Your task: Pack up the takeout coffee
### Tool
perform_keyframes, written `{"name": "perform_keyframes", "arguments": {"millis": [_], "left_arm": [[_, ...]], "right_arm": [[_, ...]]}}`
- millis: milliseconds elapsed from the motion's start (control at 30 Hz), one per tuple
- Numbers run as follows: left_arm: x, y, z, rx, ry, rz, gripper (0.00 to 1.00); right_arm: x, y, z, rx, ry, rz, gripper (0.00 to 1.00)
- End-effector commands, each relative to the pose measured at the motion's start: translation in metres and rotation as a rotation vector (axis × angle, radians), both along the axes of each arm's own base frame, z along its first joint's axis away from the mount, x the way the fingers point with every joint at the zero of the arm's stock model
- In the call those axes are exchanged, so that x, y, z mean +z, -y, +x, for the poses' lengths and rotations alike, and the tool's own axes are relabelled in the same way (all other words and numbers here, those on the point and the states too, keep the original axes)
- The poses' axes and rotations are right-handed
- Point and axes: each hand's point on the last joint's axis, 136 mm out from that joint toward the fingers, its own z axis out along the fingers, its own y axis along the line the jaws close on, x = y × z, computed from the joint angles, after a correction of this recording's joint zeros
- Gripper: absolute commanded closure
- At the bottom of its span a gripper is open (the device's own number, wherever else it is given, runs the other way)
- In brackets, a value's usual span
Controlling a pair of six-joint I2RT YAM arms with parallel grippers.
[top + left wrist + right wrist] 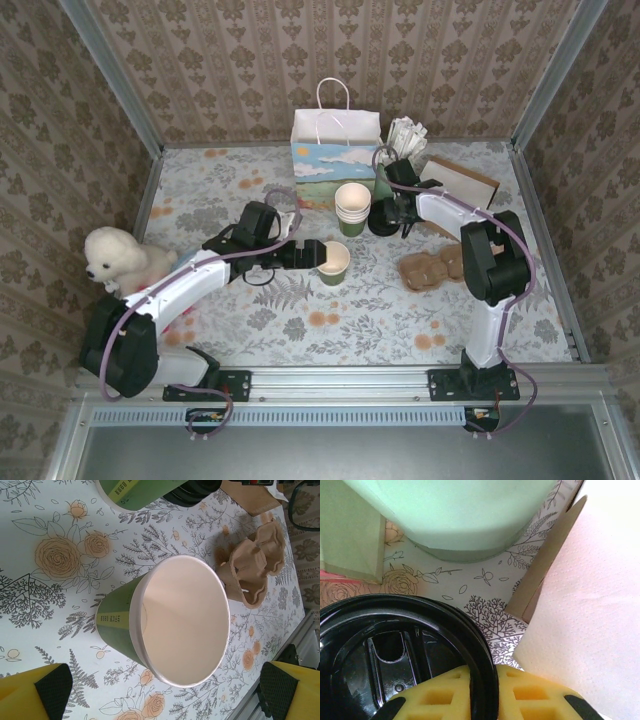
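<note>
We see the small green paper cup (334, 262) standing upright on the flowered table (300, 330), roughly mid-table and in front of the stack of lidless green cups (352, 208). Its long axis runs straight up, and its open, cream-white mouth faces the ceiling. It wears no cover. From the left wrist camera we look slantwise into that mouth (180, 620), with the brown pulp cup carrier (255, 565) lying beyond it.

The left gripper (312, 256) slants down at the cup's left side, spread to its full width. Its yellow fingers (47, 687) sit at either side of the cup and well clear of its wall, so it grips nothing.

The right gripper (385, 212) is farther back, just beside the stack of cups and near the pale-green holder (465, 515). We find its yellow pads (535, 695) pinched on the rim of the round black lid (395, 650), one pad inside the rim and one outside. The lid lies roughly flat.
</note>
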Motion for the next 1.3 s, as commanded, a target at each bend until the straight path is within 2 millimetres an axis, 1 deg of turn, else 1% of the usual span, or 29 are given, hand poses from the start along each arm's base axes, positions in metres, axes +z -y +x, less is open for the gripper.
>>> {"name": "perform_keyframes", "arguments": {"millis": [0,233,333,433,500,600,733,867,1000,1133,1267], "left_arm": [[0.006,-0.008,-0.001,0.03,0.018,0.009,0.0],[0.014,-0.018,0.005,0.072,0.062,0.025,0.0],[0.019,-0.021,0.008,0.083,0.089,0.029,0.0],[0.023,-0.021,0.011,0.089,0.108,0.024,0.0],[0.024,-0.021,0.013,0.094,0.116,0.023,0.0],[0.025,-0.021,0.015,0.1,0.119,0.021,0.0],[0.022,-0.021,0.014,0.113,0.105,0.015,0.0],[0.017,-0.021,0.014,0.123,0.09,0.009,0.0],[0.015,-0.02,0.014,0.121,0.077,0.008,0.0],[0.014,-0.019,0.015,0.119,0.074,0.008,0.0],[0.011,-0.02,0.014,0.126,0.067,0.011,0.0]], "right_arm": [[0.031,0.005,-0.004,0.009,0.066,-0.048,0.84],[0.059,0.008,-0.014,0.025,0.158,-0.078,0.85],[0.064,0.007,-0.019,0.042,0.177,-0.075,0.82],[0.055,0.005,-0.019,0.04,0.163,-0.065,0.83],[0.043,0.003,-0.015,0.026,0.149,-0.054,0.83],[0.03,-0.001,-0.008,0.005,0.142,-0.037,0.83],[0.016,-0.003,-0.003,-0.01,0.121,-0.036,0.81],[0.012,-0.005,-0.003,-0.008,0.114,-0.029,0.73],[0.01,-0.006,-0.004,-0.001,0.108,-0.027,0.72],[0.01,-0.008,-0.003,0.012,0.105,-0.024,0.82],[0.011,-0.007,-0.002,0.017,0.103,-0.038,0.86]]}}
